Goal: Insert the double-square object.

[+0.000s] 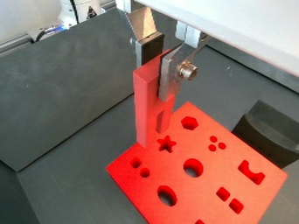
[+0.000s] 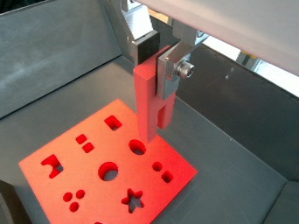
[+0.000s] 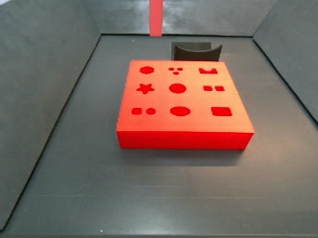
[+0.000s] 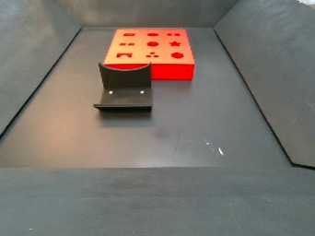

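My gripper (image 1: 156, 74) is shut on the double-square object (image 1: 149, 109), a long thin red peg that hangs upright from between the fingers. Both wrist views show the grip (image 2: 156, 66) and the peg (image 2: 152, 109). The peg's lower end hangs in the air above the flat red block (image 1: 131, 162) with shaped holes (image 2: 181, 157). In a side view only the peg's lower part (image 3: 156, 17) shows, high behind the block (image 3: 187, 138); the gripper is out of that frame. The other side view shows the block (image 4: 154, 70) but neither peg nor gripper.
The dark fixture (image 4: 123, 88) stands on the floor next to the block, also seen in a side view (image 3: 192, 46) and a wrist view (image 1: 271, 127). Grey walls enclose the dark floor (image 4: 185, 129) on all sides.
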